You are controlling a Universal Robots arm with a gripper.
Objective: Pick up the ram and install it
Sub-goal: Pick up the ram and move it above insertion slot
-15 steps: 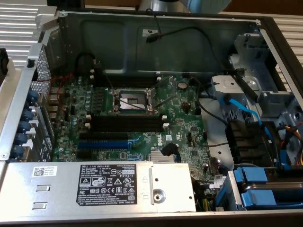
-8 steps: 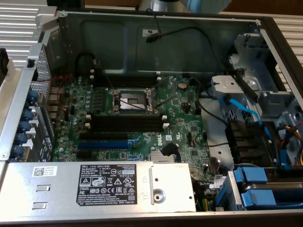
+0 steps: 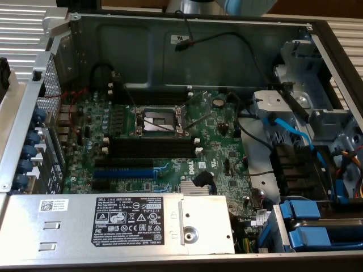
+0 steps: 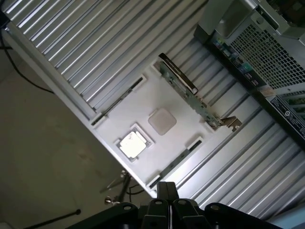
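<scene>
While the claw (image 4: 167, 198) hangs closed, white tray (image 4: 143, 102) on ribbed table (image 4: 71, 43) holding chip (image 4: 132, 144) and upright card (image 4: 183, 86), ram (image 4: 177, 159) apparently edge-up in the claw-side groove (image 4: 159, 175), long axis along the ribs (image 4: 248, 162), power supply (image 3: 113, 218) at 6 o'clock in the case (image 3: 142, 39)

Motherboard (image 3: 170, 122) — green, with black memory slots (image 3: 150, 146) and one blue slot (image 3: 122, 173).
Power supply (image 3: 68, 226): silver; its label (image 3: 127, 218) black with white print.
Data cable (image 3: 295, 135): light blue.
Tray (image 4: 143, 107) — white, on ribbed grey metal surface (image 4: 86, 43).
Gripper (image 4: 165, 187): black.
</scene>
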